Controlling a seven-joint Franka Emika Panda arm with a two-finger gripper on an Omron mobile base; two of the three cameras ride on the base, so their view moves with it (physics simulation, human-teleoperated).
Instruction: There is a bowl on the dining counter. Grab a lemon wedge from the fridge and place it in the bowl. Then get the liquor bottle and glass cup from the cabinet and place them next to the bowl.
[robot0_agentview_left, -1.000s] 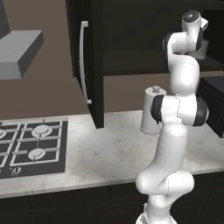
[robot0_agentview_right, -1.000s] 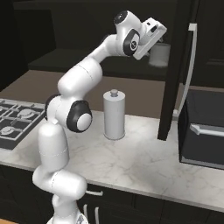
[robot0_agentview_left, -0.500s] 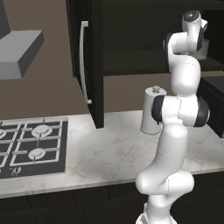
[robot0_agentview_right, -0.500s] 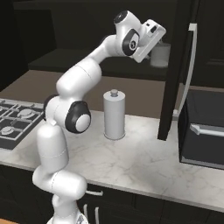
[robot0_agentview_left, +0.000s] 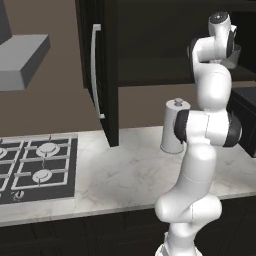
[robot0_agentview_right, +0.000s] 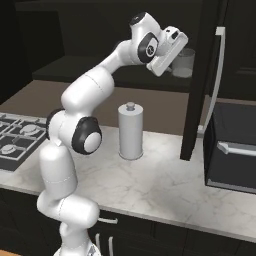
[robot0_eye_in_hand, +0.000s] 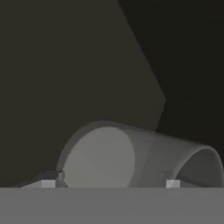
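The glass cup (robot0_agentview_right: 183, 62), a clear tumbler, stands on the shelf inside the open black cabinet (robot0_agentview_right: 202, 75). My gripper (robot0_agentview_right: 178, 56) reaches high into the cabinet and sits right at it. In the hand view the glass cup (robot0_eye_in_hand: 140, 157) lies between my gripper's (robot0_eye_in_hand: 111, 180) two tips, one beside its base and one seen through its wall. I cannot tell whether they press on the glass. From the left the glass cup (robot0_agentview_left: 234, 55) peeks out behind my wrist. The liquor bottle, bowl, lemon wedge, fridge and dining counter are out of view.
A tall grey canister (robot0_agentview_left: 174, 127) (robot0_agentview_right: 130, 131) stands on the marble counter (robot0_agentview_left: 125, 175) under my arm. The cabinet's open door (robot0_agentview_left: 100, 70) hangs left of it. A gas hob (robot0_agentview_left: 35, 167) lies at left and a dark appliance (robot0_agentview_right: 232, 150) at right.
The arm has barely moved and the hand stays at the cup. The fingers have drawn in a little around it.
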